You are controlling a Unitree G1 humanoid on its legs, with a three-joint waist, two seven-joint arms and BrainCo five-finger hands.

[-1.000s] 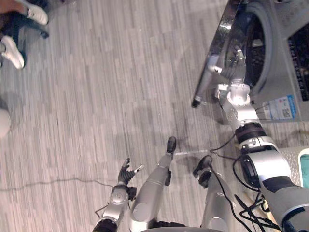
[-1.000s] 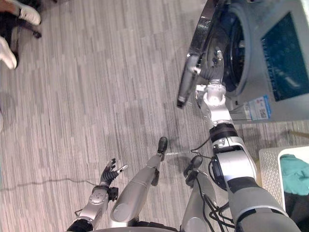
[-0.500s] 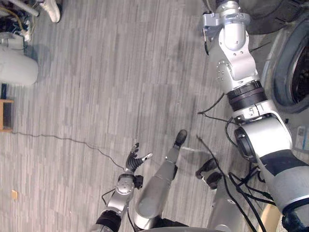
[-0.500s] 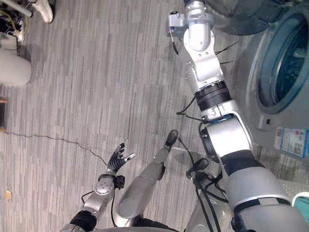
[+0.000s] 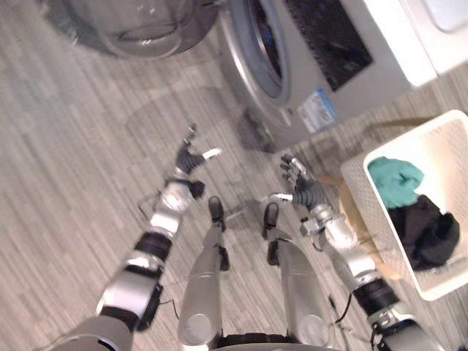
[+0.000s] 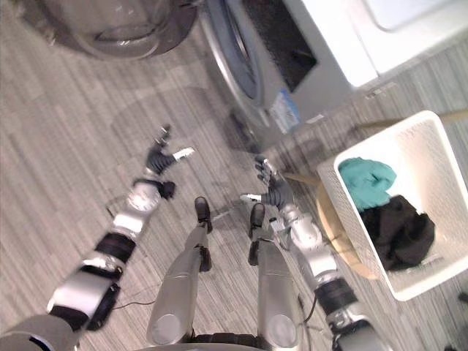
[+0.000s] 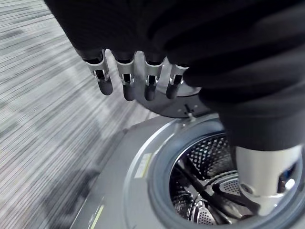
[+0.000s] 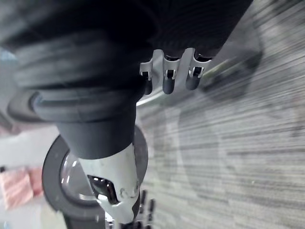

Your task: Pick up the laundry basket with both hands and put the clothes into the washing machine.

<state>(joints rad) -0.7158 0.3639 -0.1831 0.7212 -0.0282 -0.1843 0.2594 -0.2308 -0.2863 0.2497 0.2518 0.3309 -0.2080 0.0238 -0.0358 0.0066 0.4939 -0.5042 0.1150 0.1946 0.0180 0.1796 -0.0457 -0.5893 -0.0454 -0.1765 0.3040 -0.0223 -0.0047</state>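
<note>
A white laundry basket [image 6: 431, 157] stands to my right, holding a teal cloth [image 6: 365, 179] and a black cloth [image 6: 398, 230]. The grey washing machine [image 5: 307, 66] is ahead, its round door [image 5: 139, 29] swung wide open to the left. The bare steel drum [image 7: 209, 176] shows in the left wrist view. My left hand [image 5: 189, 157] hangs open over the floor in front of the machine. Between the machine and the basket my right hand [image 5: 300, 189] is also open, a short way left of the basket. Straight fingers [image 7: 126, 83] and fingers [image 8: 169, 78] hold nothing.
Grey plank floor [image 5: 66, 168] stretches to the left. A tan round stand [image 6: 329, 219] sits under the basket's near side. A white appliance top [image 6: 409, 29] lies behind the washing machine. The open door [image 8: 71, 176] takes up floor room left of the machine.
The camera has swung round to face the machine and basket. My right arm, stretched up at the door before, is drawn back near my legs. The left hand is held farther out.
</note>
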